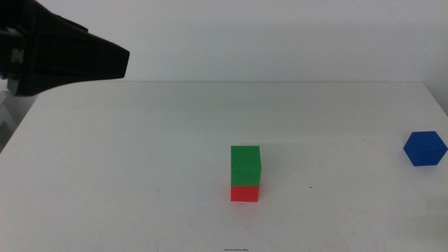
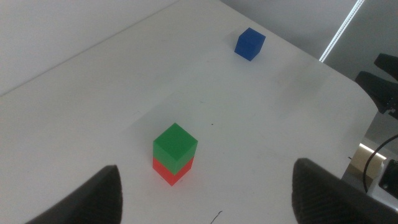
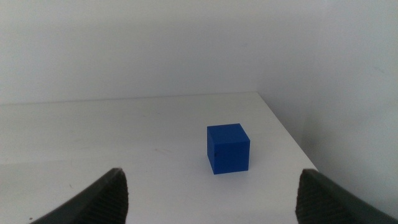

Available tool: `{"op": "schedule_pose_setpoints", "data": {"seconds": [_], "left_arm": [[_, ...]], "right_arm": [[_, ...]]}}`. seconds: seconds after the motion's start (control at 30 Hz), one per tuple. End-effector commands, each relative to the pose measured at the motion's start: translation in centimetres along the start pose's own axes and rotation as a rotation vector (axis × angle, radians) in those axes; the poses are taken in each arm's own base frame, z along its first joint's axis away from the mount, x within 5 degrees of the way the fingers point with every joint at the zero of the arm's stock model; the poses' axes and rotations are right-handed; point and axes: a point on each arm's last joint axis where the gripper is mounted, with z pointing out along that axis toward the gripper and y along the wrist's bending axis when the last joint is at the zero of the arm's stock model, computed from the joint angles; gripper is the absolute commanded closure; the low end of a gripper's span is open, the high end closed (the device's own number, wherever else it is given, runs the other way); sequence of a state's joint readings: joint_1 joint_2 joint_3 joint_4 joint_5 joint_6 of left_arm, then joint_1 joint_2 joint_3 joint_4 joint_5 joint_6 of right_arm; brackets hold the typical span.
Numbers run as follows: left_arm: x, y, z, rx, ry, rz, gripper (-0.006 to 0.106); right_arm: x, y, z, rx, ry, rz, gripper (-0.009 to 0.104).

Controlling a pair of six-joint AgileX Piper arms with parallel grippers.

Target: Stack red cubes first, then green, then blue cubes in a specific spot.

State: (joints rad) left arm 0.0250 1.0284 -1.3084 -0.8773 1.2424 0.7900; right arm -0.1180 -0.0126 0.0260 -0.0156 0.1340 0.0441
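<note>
A green cube (image 1: 246, 164) sits squarely on a red cube (image 1: 245, 193) in the middle of the white table, a little toward the front. In the left wrist view the same pair shows as green cube (image 2: 175, 145) on red cube (image 2: 171, 173). The blue cube (image 1: 425, 148) lies alone near the table's right edge. My left gripper (image 1: 115, 63) hangs high at the back left, well away from the stack. It is open (image 2: 206, 171) with nothing between its jaws. My right gripper (image 3: 211, 183) is open and faces the blue cube (image 3: 227, 148) from a short distance; it is outside the middle view.
The table's right edge (image 3: 283, 127) runs close past the blue cube. Dark machine parts (image 2: 382, 78) stand beyond the table's rounded corner in the left wrist view. The white tabletop (image 1: 140, 154) stretches bare between the left arm and the stack.
</note>
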Motion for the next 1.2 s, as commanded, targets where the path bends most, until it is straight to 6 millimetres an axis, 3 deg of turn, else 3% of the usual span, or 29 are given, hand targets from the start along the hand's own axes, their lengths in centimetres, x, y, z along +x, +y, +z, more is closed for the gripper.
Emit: {"op": "schedule_pose_setpoints", "data": {"seconds": [0.0, 0.07, 0.17, 0.3, 0.47, 0.77, 1.03, 1.17], "left_arm": [[-1.2, -0.7, -0.7, 0.013, -0.092, 0.007, 0.007], [-1.2, -0.7, -0.7, 0.013, -0.092, 0.007, 0.007], [-1.2, -0.7, -0.7, 0.013, -0.092, 0.007, 0.007], [-1.2, -0.7, -0.7, 0.013, -0.092, 0.007, 0.007], [-1.2, -0.7, -0.7, 0.013, -0.092, 0.007, 0.007], [-1.2, -0.7, -0.7, 0.013, -0.092, 0.007, 0.007], [-1.2, -0.7, -0.7, 0.013, -0.092, 0.007, 0.007], [-1.2, -0.7, -0.7, 0.013, -0.092, 0.007, 0.007]], "right_arm": [[-1.1, 0.0, -0.2, 0.003, -0.098, -0.016, 0.019], [-1.4, 0.0, -0.3, 0.002, -0.108, -0.016, 0.019], [-3.9, 0.1, -0.5, 0.000, -0.123, 0.016, 0.019], [-7.3, 0.2, 0.2, 0.006, -0.008, 0.018, 0.019], [-11.3, 0.3, 3.1, 0.017, 0.246, 0.024, 0.019], [-16.1, 0.4, 8.9, 0.028, 0.566, 0.014, 0.019], [-18.8, 0.7, 13.7, -0.022, 0.808, -0.055, 0.019], [-18.5, 0.6, 15.4, -0.023, 0.844, -0.059, 0.019]]}}
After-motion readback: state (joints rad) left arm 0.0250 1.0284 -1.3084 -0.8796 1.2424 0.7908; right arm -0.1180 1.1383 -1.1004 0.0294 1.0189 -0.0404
